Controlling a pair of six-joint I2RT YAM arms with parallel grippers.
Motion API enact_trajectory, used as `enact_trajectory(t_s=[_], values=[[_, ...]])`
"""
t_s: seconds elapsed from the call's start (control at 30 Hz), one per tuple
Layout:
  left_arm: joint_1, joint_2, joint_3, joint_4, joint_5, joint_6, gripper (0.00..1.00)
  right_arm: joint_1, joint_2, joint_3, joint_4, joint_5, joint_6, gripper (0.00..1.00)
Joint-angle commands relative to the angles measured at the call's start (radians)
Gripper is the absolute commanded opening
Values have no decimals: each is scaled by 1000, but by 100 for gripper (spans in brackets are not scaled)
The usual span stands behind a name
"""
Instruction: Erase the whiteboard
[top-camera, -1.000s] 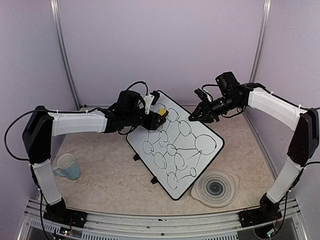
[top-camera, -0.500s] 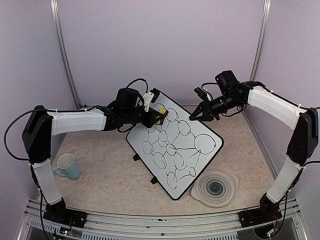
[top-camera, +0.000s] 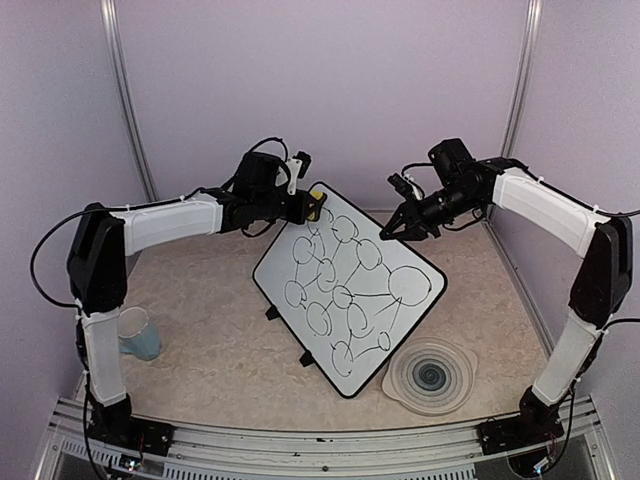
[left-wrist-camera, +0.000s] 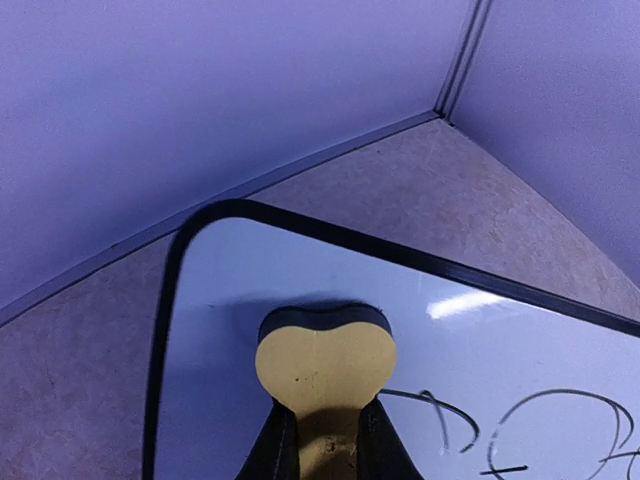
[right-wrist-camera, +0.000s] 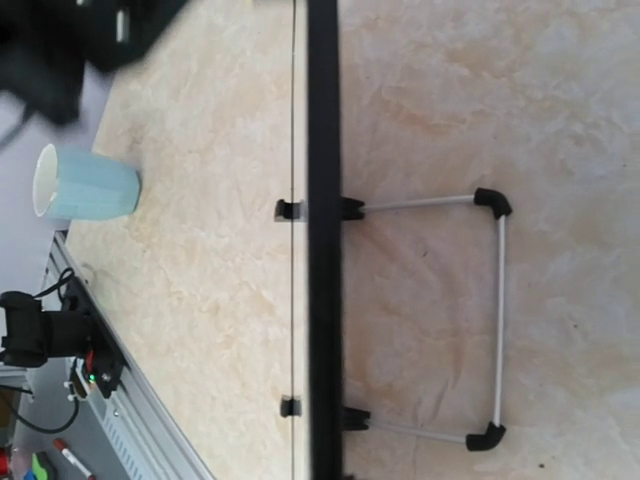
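Observation:
The whiteboard stands tilted mid-table, black-framed, covered with black marker ovals and lines. My left gripper is shut on a yellow eraser with a dark felt pad and presses it on the board's far corner. In the left wrist view the eraser sits between the fingers on the white surface, with marker strokes to its right. My right gripper is closed on the board's upper right edge. The right wrist view shows the frame edge-on, its own fingers hidden.
A round ribbed grey-white plate lies by the board's near right corner. A pale blue cup stands at the left, also in the right wrist view. The board's wire stand rests behind it. Walls enclose the table.
My left gripper has slid the eraser up the board toward its far corner, and the left arm has stretched out. The right gripper has stayed at the board's edge.

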Motion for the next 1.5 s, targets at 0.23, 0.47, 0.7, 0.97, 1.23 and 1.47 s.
enact_trajectory(t_s=[0.23, 0.47, 0.7, 0.97, 1.23, 1.47], values=[[-68, 108, 164, -217, 148, 31, 0, 12, 28, 78, -30, 35, -66, 0], [-82, 70, 95, -239, 134, -14, 0, 12, 29, 93, -34, 41, -74, 0], [98, 127, 117, -225, 74, -276, 0, 14, 16, 85, -29, 43, -89, 0], [45, 133, 80, -224, 31, -214, 0, 13, 15, 87, -29, 41, -103, 0], [-112, 44, -5, -178, 120, -167, 0, 12, 9, 84, -22, 40, -100, 0], [12, 21, -113, -133, 59, -303, 0, 13, 1, 82, -21, 42, -95, 0]])
